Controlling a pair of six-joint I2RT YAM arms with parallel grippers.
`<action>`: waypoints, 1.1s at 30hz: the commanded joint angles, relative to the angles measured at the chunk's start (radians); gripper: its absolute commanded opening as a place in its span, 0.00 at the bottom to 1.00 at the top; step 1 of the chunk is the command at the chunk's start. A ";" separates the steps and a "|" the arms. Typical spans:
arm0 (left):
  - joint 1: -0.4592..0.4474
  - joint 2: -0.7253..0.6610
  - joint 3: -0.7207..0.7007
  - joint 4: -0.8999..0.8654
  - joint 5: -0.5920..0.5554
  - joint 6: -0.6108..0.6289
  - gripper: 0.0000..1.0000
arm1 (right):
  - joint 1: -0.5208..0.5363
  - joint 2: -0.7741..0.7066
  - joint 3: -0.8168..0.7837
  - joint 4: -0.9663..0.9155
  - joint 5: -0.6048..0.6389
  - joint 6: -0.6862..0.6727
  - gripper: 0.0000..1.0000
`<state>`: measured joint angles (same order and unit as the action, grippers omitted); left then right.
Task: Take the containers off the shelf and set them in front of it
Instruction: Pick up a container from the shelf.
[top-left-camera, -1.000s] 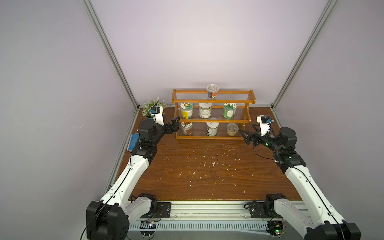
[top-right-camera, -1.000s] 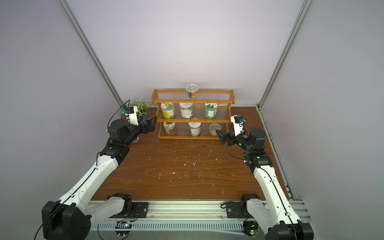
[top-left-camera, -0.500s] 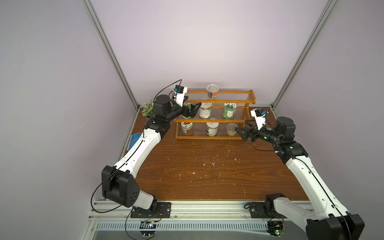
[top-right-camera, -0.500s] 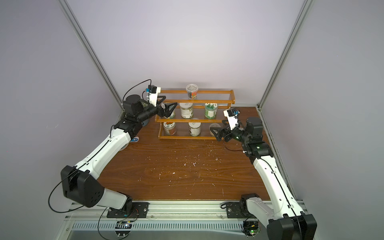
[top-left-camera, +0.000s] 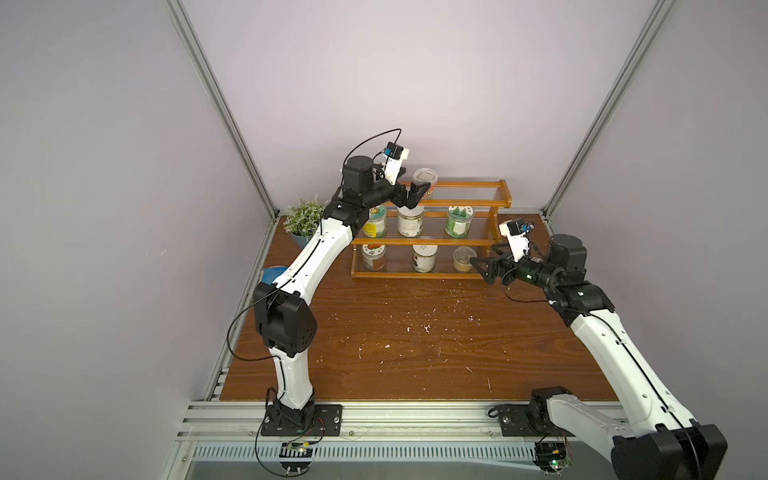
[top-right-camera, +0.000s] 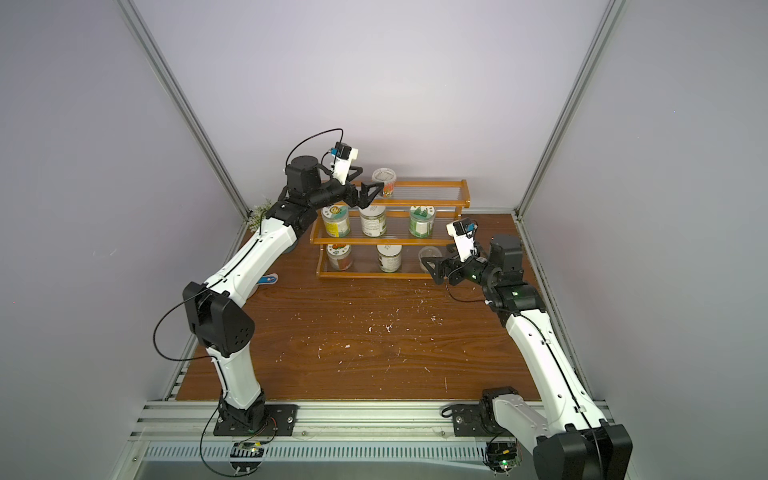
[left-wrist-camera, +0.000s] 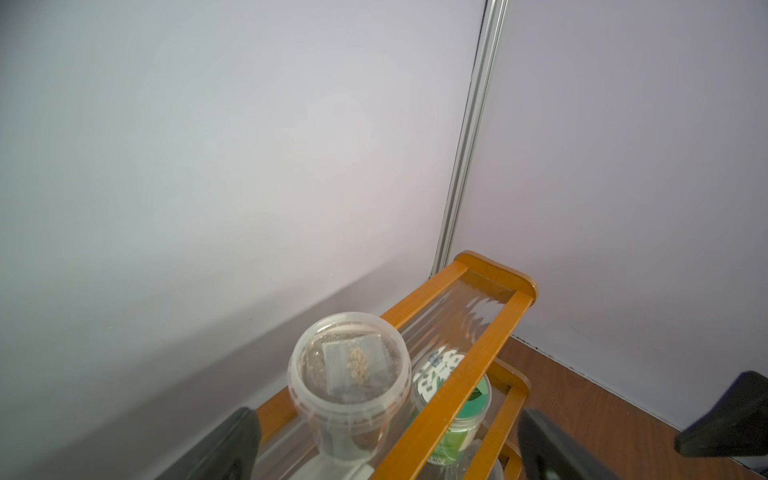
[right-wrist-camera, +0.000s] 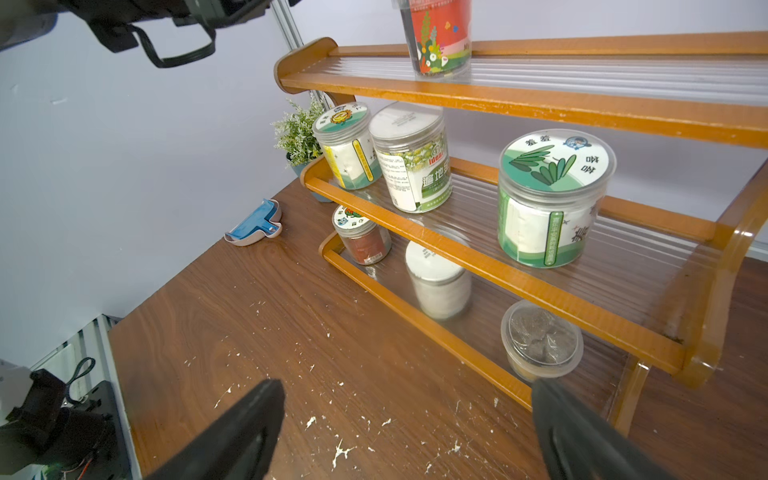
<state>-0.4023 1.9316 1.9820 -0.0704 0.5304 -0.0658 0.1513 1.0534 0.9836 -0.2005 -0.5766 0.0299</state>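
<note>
Item: containers, seven, clear plastic; all are kept on the shelf (top-left-camera: 465, 202), and none is set yet on the surface (top-left-camera: 415, 353) in front.
Top tier: clear-lidded tub (top-left-camera: 425, 178), upright, near the middle.
Middle tier: yellow-lidded jar (top-left-camera: 374, 222), plain white jar (top-left-camera: 410, 220), green-lidded jar (top-left-camera: 459, 220).
Bottom tier: orange-lidded jar (top-left-camera: 372, 255), white-capped jar (top-left-camera: 424, 257), small low tub (top-left-camera: 464, 258).
Left tool (top-left-camera: 419, 194): spread wide and empty; it is raised just in front of the clear-lidded tub.
Right tool (top-left-camera: 480, 268): spread wide and empty; it is held high, well above the small low tub.
Handling (judged): light and stiff; smooth walls are likely slippery, and thin tubs may flex if squeezed hard.
Hold point (judged): the side wall below the lid rim is preferred; lids are best avoided.
</note>
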 joint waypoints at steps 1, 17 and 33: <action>-0.017 0.062 0.086 -0.074 -0.019 0.020 1.00 | 0.007 -0.016 0.025 0.001 0.017 -0.028 1.00; -0.028 0.218 0.254 -0.105 -0.069 0.009 1.00 | 0.007 0.005 0.022 0.009 0.020 -0.038 1.00; -0.029 0.297 0.333 -0.068 -0.023 -0.046 0.94 | 0.007 0.008 0.009 0.021 0.037 -0.048 0.99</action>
<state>-0.4232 2.2250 2.2883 -0.1738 0.4847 -0.0956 0.1516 1.0569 0.9836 -0.2134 -0.5522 -0.0006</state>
